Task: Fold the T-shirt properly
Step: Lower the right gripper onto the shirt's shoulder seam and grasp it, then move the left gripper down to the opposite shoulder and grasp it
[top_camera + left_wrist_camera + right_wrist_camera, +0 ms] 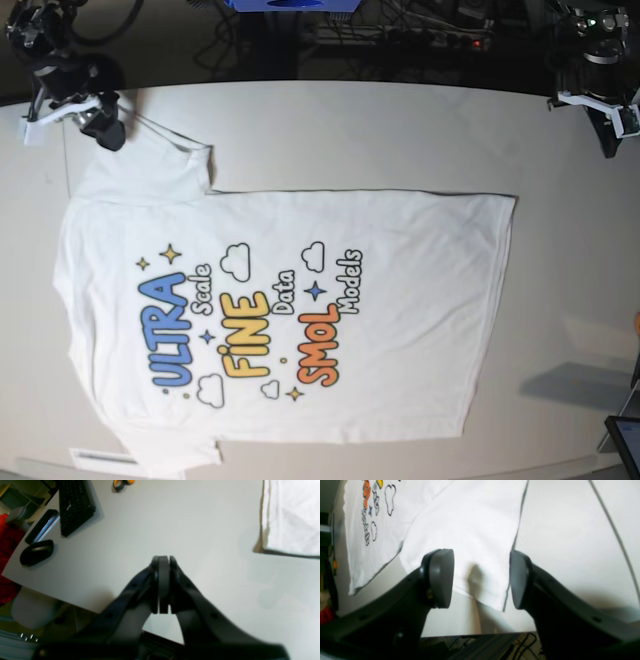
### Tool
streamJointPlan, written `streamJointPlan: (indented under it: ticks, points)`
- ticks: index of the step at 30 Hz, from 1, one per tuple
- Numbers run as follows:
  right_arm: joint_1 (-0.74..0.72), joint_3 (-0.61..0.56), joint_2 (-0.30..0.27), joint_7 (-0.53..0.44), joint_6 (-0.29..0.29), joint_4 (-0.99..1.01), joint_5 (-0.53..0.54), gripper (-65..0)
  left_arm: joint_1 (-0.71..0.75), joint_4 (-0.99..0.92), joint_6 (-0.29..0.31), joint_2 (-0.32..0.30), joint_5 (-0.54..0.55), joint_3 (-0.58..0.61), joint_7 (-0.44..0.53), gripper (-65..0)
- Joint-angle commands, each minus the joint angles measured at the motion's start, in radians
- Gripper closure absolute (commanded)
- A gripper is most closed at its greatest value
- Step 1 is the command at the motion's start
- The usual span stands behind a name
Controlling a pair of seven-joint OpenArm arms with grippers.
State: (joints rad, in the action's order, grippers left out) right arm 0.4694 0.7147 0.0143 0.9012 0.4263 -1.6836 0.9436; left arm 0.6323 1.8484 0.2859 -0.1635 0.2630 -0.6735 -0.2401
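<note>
The white T-shirt (300, 310) lies flat on the table with its colourful print facing up and its hem toward the right. My right gripper (481, 577) hovers open over the upper sleeve (470, 530), whose edge lies beneath the gap between the jaws; nothing is held. In the base view this gripper (108, 130) sits at the sleeve's top-left tip. My left gripper (163, 559) is shut on nothing above bare table, with a T-shirt corner (290, 517) at upper right. From the base view it (610, 140) hangs at the far right, away from the cloth.
A black keyboard (75, 505), a phone (41, 526) and a black mouse (37, 552) lie near the table's corner in the left wrist view. An orange and grey item (122, 483) rests by the top edge. The table edge (475, 632) runs just under the right gripper.
</note>
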Motion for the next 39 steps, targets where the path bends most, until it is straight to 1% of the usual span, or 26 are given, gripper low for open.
streamJointPlan:
  ticks: [1, 8, 14, 15, 19, 26, 27, 28, 29, 30, 32, 33, 34, 36, 38, 39]
  points:
    - [0.009, -0.002, -0.006, 0.028, -0.011, 0.000, -0.022, -33.8, 0.005, 0.017, -0.012, -0.014, 0.003, -0.010, 0.026, 0.0]
    - [0.007, -0.002, -0.001, 0.086, -0.010, -0.003, -0.021, -33.8, 0.010, 0.017, -0.012, -0.014, 0.003, -0.010, 0.025, 0.0]
    - [0.007, -0.002, -0.003, 0.083, -0.010, 0.000, -0.021, -33.4, 0.010, 0.017, -0.012, -0.012, 0.003, -0.010, 0.025, 0.0]
    - [0.004, -0.002, -0.003, 0.083, -0.008, 0.000, -0.021, -31.6, 0.010, 0.017, -0.012, -0.012, 0.003, -0.010, 0.025, 0.0]
    - [-0.007, -0.002, -0.001, 0.085, -0.008, 0.003, -0.022, -21.2, 0.010, 0.017, -0.012, -0.011, 0.003, -0.009, 0.025, 0.0]
    - [-0.014, -0.002, -0.004, 0.085, -0.008, 0.003, -0.022, -19.6, 0.010, 0.017, -0.012, -0.011, 0.003, -0.004, 0.025, 0.0]
    - [-0.014, -0.002, -0.004, 0.085, -0.008, 0.003, -0.022, -16.3, 0.010, 0.017, -0.012, -0.011, 0.003, -0.004, 0.025, 0.0]
    - [-0.019, -0.002, -0.003, 0.085, -0.008, 0.003, -0.022, -10.7, 0.008, 0.017, -0.012, -0.009, 0.005, -0.004, 0.025, 0.0]
    - [-0.019, -0.002, -0.004, 0.085, -0.008, 0.004, -0.022, -3.8, 0.007, 0.017, -0.012, -0.009, 0.008, -0.004, 0.025, 0.0]
    - [-0.019, -0.002, -0.004, 0.085, -0.008, 0.004, -0.022, 0.0, 0.007, 0.017, -0.012, -0.009, 0.009, -0.004, 0.025, 0.0]
    - [-0.019, -0.002, -0.003, 0.086, -0.008, 0.004, -0.022, -1.5, 0.001, 0.017, -0.012, -0.008, 0.012, -0.002, -0.017, 0.0]
    - [-0.019, -0.002, -0.003, 0.086, -0.008, 0.004, -0.022, -0.4, -0.001, 0.017, -0.012, -0.011, 0.012, -0.002, -0.049, 0.0]
    - [-0.019, -0.002, -0.001, 0.086, -0.008, 0.004, -0.022, 0.0, -0.015, 0.017, -0.012, -0.012, 0.014, -0.002, -0.084, -0.8]
    - [-0.019, -0.002, -0.001, 0.086, -0.008, 0.004, -0.022, 0.0, -0.059, 0.018, -0.012, -0.008, 0.014, -0.009, -0.167, -7.9]
    - [-0.019, -0.002, -0.003, 0.086, -0.008, 0.004, -0.022, 0.0, -0.084, 0.017, -0.012, -0.006, 0.017, -0.009, -0.241, -19.8]
    - [-0.019, -0.002, -0.004, 0.086, -0.008, 0.004, -0.024, 0.0, -0.095, 0.017, -0.012, -0.006, 0.035, -0.009, -0.261, -24.7]
